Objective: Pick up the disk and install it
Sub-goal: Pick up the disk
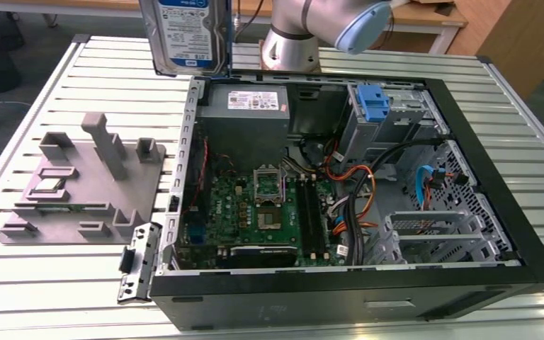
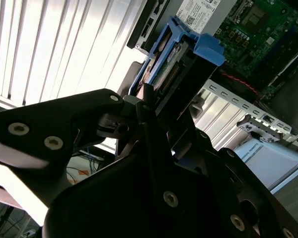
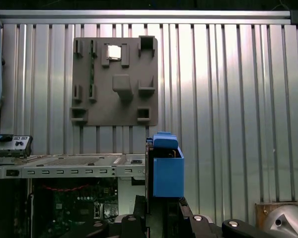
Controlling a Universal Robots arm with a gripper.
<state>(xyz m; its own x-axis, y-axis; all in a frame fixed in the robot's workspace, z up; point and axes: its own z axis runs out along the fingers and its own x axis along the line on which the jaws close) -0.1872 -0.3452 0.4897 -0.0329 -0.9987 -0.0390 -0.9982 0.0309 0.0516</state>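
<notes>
Disk (image 1: pixel 192 35) hangs upright, high above the open computer case (image 1: pixel 348 191) near its wall. The gripper (image 2: pixel 156 101) is clamped on its upper end, seemingly carrying it clear of the case.

Black tower PC (image 1: pixel 348 301) lying open side up on a slatted metal table (image 1: pixel 54 283). Inside there's the green motherboard (image 1: pixel 253 209), a grey power supply (image 1: pixel 246 117) at the far end, and a blue plastic latch (image 1: pixel 371 106) on the cage (image 1: pixel 402 106) next to it, with orange cables (image 1: pixel 371 183) running through the middle. Just beside the PC, on the exterior view's left, lies a grey fixture plate (image 1: pixel 74 195) with a square chip (image 1: pixel 47 185) in one pocket.
</notes>
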